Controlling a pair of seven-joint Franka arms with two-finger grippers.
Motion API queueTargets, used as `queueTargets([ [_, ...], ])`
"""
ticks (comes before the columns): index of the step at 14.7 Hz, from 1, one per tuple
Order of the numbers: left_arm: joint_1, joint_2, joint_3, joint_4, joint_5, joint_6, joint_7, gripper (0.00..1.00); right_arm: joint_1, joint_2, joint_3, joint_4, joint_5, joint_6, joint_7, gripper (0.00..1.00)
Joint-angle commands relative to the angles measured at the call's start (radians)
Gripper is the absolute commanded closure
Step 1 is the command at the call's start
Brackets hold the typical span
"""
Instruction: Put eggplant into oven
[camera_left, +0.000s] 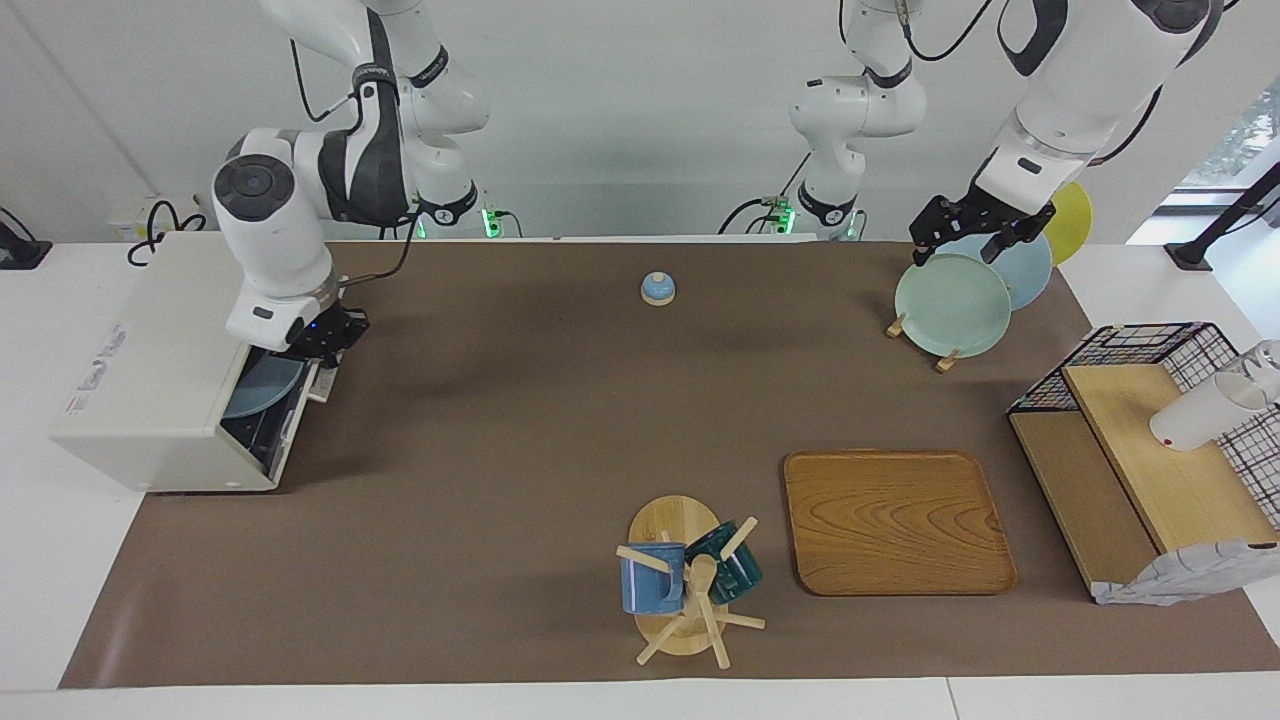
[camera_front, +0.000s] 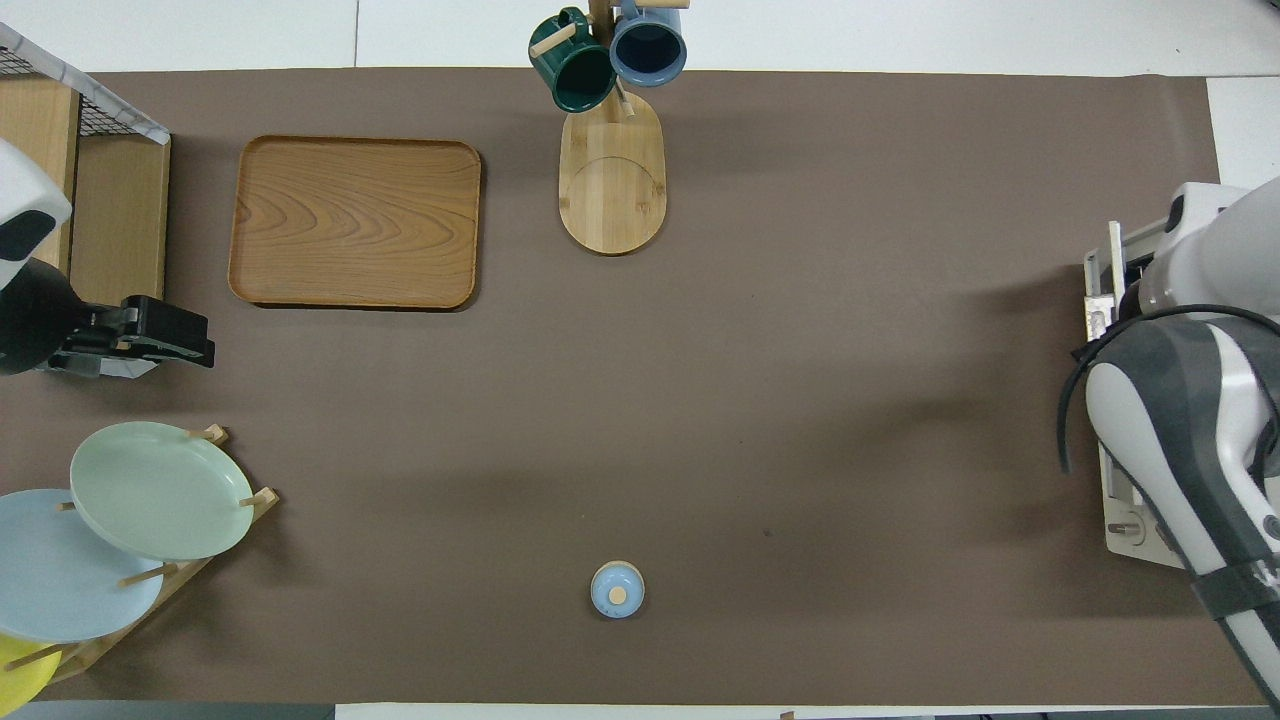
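The cream-white oven (camera_left: 150, 380) stands at the right arm's end of the table; only its front edge shows in the overhead view (camera_front: 1125, 500). Its dark glass door stands nearly upright, and a pale blue plate (camera_left: 262, 385) shows inside. My right gripper (camera_left: 330, 340) is at the door's top edge by the handle, and the arm hides it in the overhead view. No eggplant is in view in either frame. My left gripper (camera_left: 975, 240) hangs between the plate rack and the wire shelf at the left arm's end and also shows in the overhead view (camera_front: 170, 335).
A plate rack with a green plate (camera_left: 952, 305), a blue one and a yellow one stands near the left arm. A wooden tray (camera_left: 895, 520), a mug tree (camera_left: 690, 580), a small blue lidded pot (camera_left: 657, 289) and a wire shelf (camera_left: 1150, 440) are also on the table.
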Motion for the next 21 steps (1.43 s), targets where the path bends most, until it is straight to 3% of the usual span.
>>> queueTargets([
  [1, 0.009, 0.000, -0.003, 0.003, -0.009, -0.011, 0.012, 0.00, -0.061, 0.053, -0.011, 0.057, -0.033, -0.011, -0.058, 1.00],
  [4, 0.009, 0.000, -0.003, 0.003, -0.009, -0.011, 0.012, 0.00, -0.062, 0.050, -0.006, 0.140, 0.003, -0.117, -0.060, 1.00],
  [7, 0.009, 0.000, -0.003, 0.003, -0.009, -0.011, 0.012, 0.00, -0.061, 0.054, -0.006, 0.325, 0.101, -0.283, -0.033, 1.00],
  [10, 0.009, 0.000, -0.003, 0.003, -0.008, -0.011, 0.012, 0.00, -0.049, 0.059, -0.002, 0.456, 0.108, -0.395, 0.000, 1.00],
  [12, 0.009, 0.000, -0.003, 0.003, -0.009, -0.011, 0.012, 0.00, -0.031, 0.063, 0.000, 0.478, 0.106, -0.441, 0.105, 1.00],
  [14, 0.009, 0.000, -0.003, 0.003, -0.009, -0.011, 0.012, 0.00, -0.034, 0.054, 0.001, 0.437, 0.111, -0.423, 0.135, 1.00],
  [15, 0.009, 0.000, -0.003, 0.003, -0.009, -0.011, 0.012, 0.00, -0.028, 0.051, 0.001, 0.426, 0.114, -0.418, 0.138, 0.84],
  [16, 0.009, 0.001, -0.003, 0.003, -0.008, -0.011, 0.012, 0.00, -0.022, 0.051, 0.001, 0.426, 0.122, -0.423, 0.139, 0.61],
  [17, 0.009, 0.000, -0.003, 0.003, -0.009, -0.011, 0.012, 0.00, -0.022, 0.050, 0.001, 0.426, 0.135, -0.426, 0.138, 0.01],
  [21, 0.009, 0.000, -0.003, 0.003, -0.009, -0.011, 0.012, 0.00, -0.029, 0.053, 0.000, 0.430, 0.161, -0.453, 0.242, 0.00],
])
